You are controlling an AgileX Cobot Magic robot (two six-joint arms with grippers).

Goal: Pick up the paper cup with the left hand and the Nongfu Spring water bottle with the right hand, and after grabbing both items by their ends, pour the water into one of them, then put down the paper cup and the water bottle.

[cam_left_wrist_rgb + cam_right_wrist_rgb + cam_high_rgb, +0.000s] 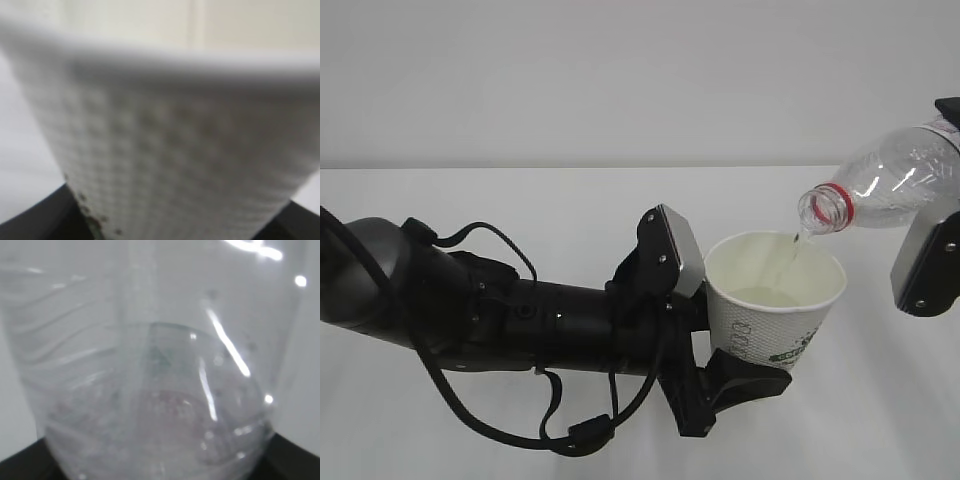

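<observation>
Left hand (735,330) holds paper cup (772,300) | right hand (930,265) holds tilted bottle (885,185) | white tabletop (520,200), pale wall (620,70)

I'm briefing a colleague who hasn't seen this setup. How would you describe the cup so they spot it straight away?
On the white table, follow the long black arm from the left to the left hand. It grips the paper cup, lifted and tilted. It is the only opaque white container, open-topped, under the mouth of the clear, tipped Nongfu Spring water bottle.

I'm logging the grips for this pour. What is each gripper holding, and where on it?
The left gripper holds the paper cup around its lower body. The right gripper holds the water bottle around its body, well behind the neck.
</observation>
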